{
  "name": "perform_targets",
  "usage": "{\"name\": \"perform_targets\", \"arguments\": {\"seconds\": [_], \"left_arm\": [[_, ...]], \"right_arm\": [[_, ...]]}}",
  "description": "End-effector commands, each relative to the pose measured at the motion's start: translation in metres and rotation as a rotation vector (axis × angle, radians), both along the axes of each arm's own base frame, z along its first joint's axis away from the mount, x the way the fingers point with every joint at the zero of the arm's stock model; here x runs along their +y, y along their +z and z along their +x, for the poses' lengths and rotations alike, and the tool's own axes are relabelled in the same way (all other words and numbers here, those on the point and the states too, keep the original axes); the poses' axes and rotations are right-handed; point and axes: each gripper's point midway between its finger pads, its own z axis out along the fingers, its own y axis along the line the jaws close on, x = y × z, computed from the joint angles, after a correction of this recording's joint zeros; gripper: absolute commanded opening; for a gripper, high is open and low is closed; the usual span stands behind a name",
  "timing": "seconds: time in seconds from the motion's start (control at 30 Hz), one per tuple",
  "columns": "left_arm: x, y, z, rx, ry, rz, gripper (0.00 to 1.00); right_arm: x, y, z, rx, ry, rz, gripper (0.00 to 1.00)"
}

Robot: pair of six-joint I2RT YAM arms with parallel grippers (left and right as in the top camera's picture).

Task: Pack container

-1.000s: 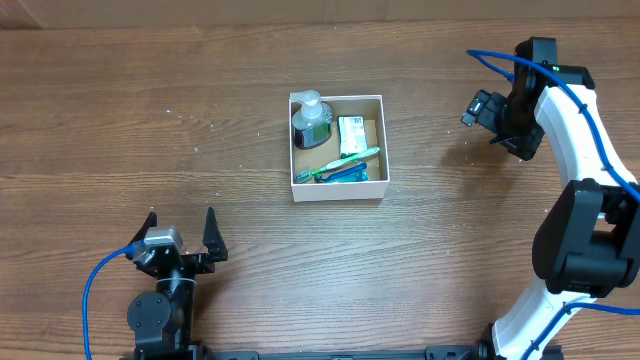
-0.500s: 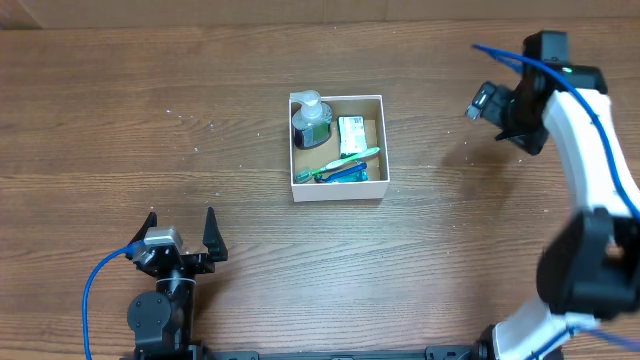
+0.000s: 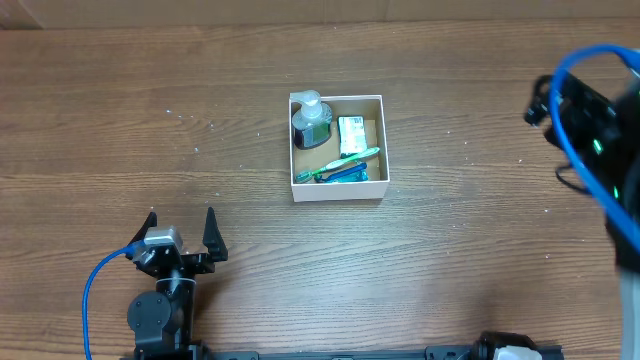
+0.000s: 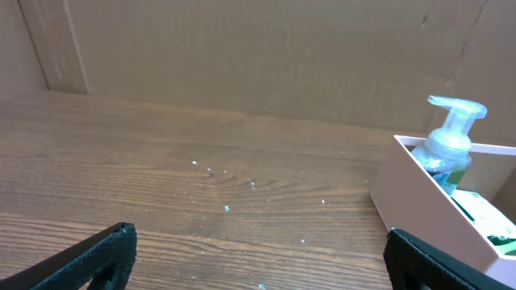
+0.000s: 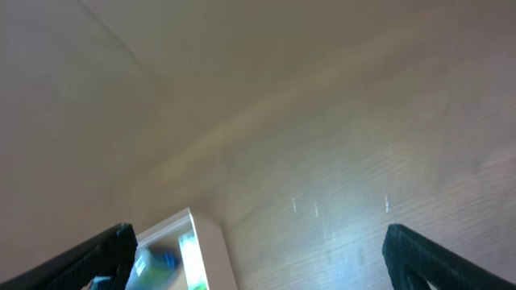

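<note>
The container (image 3: pixel 338 190), a square white box with a brown inside, stands mid-table. In it are a clear pump soap bottle (image 3: pixel 311 122), a small white and green box (image 3: pixel 350 133), a green toothbrush (image 3: pixel 340 162) and a blue item (image 3: pixel 347 176). My left gripper (image 3: pixel 180 232) rests open and empty near the front left, well short of the container. In the left wrist view (image 4: pixel 262 262) the container's wall (image 4: pixel 427 205) and the soap bottle (image 4: pixel 448 143) are at the right. My right gripper (image 5: pixel 258 258) is open and empty. It looks at the blurred container (image 5: pixel 211 246) from afar.
The right arm (image 3: pixel 595 130) is a blur at the table's right edge, with its blue cable looping above it. A cardboard wall (image 4: pixel 258 56) stands behind the table's far edge. Small white specks dot the wood (image 4: pixel 226 173).
The right arm has swung quickly to the right, away from the container, toward the frame's right edge. The left arm and the container's contents have not moved.
</note>
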Motion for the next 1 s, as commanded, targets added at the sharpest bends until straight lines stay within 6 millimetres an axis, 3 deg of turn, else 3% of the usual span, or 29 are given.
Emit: {"name": "perform_targets", "arguments": {"seconds": [0.0,0.13,0.43,0.63,0.97], "left_arm": [[0.002,0.0,0.0,-0.007,0.008,-0.017,1.0],[0.002,0.0,0.0,-0.007,0.008,-0.017,1.0],[0.002,0.0,0.0,-0.007,0.008,-0.017,1.0],[0.002,0.0,0.0,-0.007,0.008,-0.017,1.0],[0.002,0.0,0.0,-0.007,0.007,-0.017,1.0]], "right_arm": [[-0.003,0.011,-0.03,-0.183,0.003,-0.124,1.0],[0.011,-0.001,-0.038,-0.376,0.089,-0.206,1.0],[0.04,-0.064,-0.046,-0.646,0.232,-0.221,1.0],[0.045,-0.106,-0.057,-0.7,0.253,-0.23,1.0],[0.048,-0.143,-0.063,-0.707,0.273,-0.263,1.0]]}}
